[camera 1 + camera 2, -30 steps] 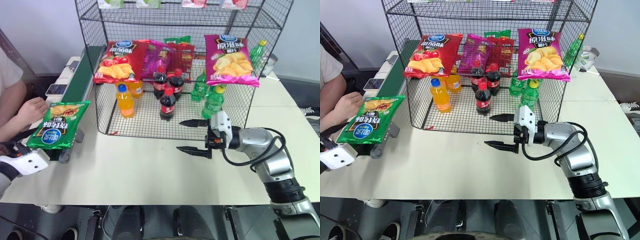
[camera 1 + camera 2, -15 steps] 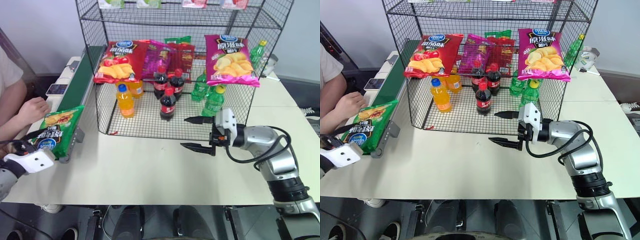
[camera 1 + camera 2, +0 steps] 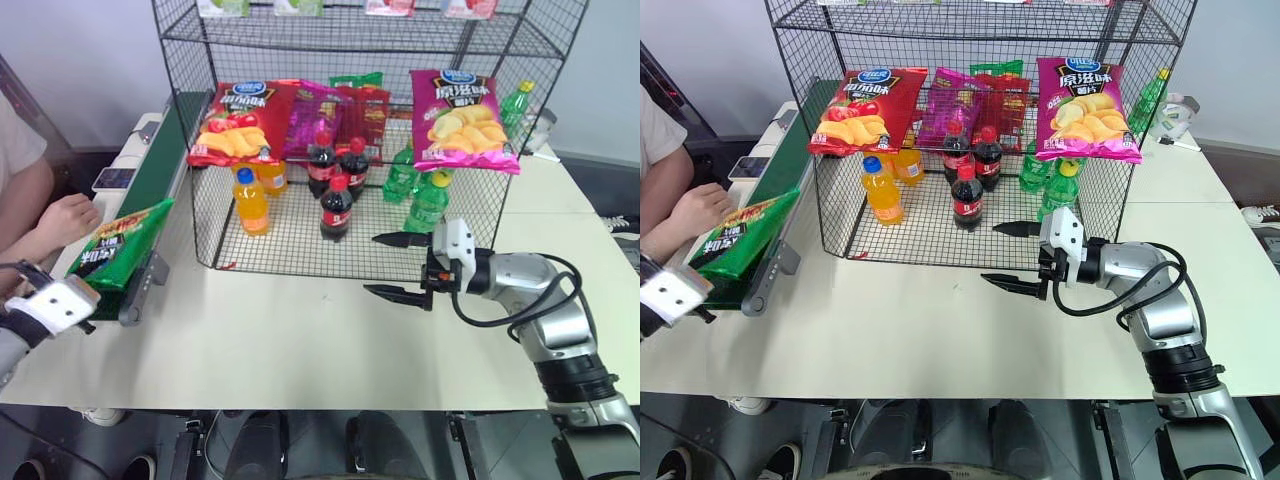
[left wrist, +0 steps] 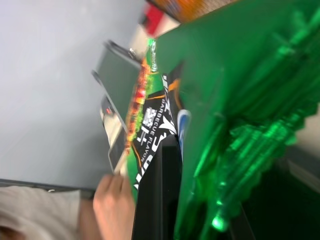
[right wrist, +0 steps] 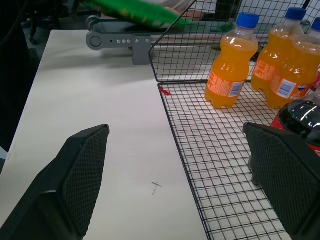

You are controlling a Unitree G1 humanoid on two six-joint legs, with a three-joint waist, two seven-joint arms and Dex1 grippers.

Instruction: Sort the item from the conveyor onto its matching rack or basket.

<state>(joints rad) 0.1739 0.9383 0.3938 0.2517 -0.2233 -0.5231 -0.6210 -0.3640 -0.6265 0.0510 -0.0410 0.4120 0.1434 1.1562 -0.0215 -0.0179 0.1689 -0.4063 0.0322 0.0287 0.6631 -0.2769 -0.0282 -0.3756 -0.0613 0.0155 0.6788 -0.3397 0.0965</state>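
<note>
At the left edge of the frame, the green crisps bag [image 3: 118, 256] tilts over the conveyor [image 3: 160, 170] end, pinched in the left hand [image 3: 62, 303]. Its long axis points up-right toward the rack [image 3: 350, 130]. The right hand [image 3: 400, 265] waits wide before the rack on the bench [image 3: 300, 340].

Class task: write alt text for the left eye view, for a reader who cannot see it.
The left gripper holds a green crisps bag tilted above the conveyor. The open right gripper hovers over the table before a black wire rack of bottles and crisps.
</note>
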